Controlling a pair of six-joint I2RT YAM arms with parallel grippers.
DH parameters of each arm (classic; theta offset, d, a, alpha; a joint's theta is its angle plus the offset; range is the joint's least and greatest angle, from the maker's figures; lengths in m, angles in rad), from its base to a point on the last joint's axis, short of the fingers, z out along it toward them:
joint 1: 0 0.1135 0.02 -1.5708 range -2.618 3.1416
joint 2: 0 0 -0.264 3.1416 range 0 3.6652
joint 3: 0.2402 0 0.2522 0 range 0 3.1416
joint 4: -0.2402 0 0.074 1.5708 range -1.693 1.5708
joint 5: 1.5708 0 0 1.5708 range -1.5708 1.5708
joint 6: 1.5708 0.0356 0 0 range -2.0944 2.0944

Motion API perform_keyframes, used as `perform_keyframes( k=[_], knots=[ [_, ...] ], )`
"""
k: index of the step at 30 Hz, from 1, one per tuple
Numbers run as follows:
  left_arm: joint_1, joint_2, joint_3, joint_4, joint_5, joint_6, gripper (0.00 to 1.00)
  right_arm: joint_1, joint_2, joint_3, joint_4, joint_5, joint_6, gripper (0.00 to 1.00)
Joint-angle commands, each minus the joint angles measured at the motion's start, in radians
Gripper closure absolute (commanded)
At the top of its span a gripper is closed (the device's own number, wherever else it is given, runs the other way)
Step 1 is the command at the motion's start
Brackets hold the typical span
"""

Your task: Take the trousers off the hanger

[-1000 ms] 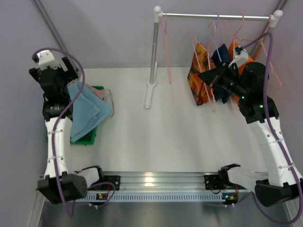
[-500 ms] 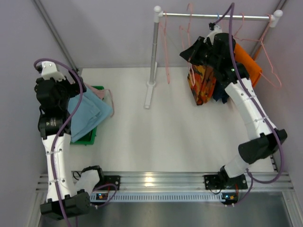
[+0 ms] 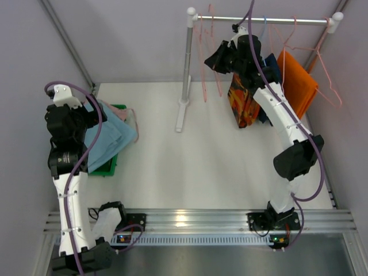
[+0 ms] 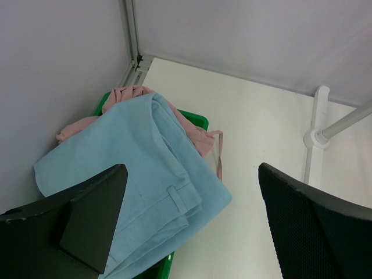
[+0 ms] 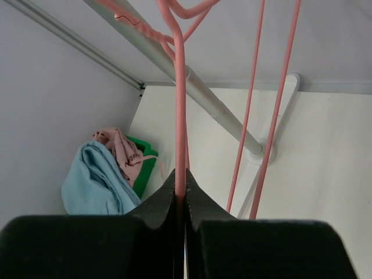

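Note:
Light blue trousers [image 3: 109, 138] lie over dusty pink trousers [image 3: 122, 112] in a green bin [image 3: 107, 167]. Both pairs also show in the left wrist view, the blue [image 4: 139, 174] and the pink [image 4: 125, 96]. My left gripper [image 3: 89, 115] hangs open and empty above them [image 4: 192, 174]. Orange-and-red patterned trousers [image 3: 241, 103], navy trousers [image 3: 268, 66] and plain orange trousers [image 3: 297, 81] hang from the rail [image 3: 287, 21]. My right gripper [image 3: 220, 57] is up by the rail, shut [image 5: 180, 180] on a bare pink hanger [image 5: 180, 87].
The rack's post [image 3: 187, 63] and foot [image 3: 181, 115] stand at the back centre. Another bare pink hanger hangs beside the held one, and one more [image 3: 328, 86] hangs at the far right. Grey walls close in on three sides.
My right arm has swung up and left from the hanging trousers to the rail, carrying the bare pink hanger. My left arm has moved a little toward the bin.

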Motion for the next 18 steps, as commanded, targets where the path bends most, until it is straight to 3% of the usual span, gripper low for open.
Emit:
perform_keyframes(
  k=[1,3,7,13,18],
  knots=[
    [0.004,-0.009,-0.008,-0.003,-0.005,0.01,0.01,0.03,0.01,0.069,0.104,0.012,-0.024,1.0],
    [0.004,-0.009,-0.005,-0.004,-0.007,0.016,0.01,0.035,0.016,0.069,0.104,0.009,-0.027,0.99],
    [0.004,-0.006,0.003,-0.003,-0.004,0.018,0.01,0.038,0.013,0.063,0.104,0.003,-0.023,0.73],
    [0.004,0.017,0.028,-0.001,0.016,-0.005,0.01,0.036,-0.029,0.023,0.098,-0.005,-0.029,0.68],
    [0.004,0.021,0.061,0.005,0.049,-0.025,0.01,0.033,-0.126,-0.041,0.096,-0.043,-0.046,0.35]
  ],
)
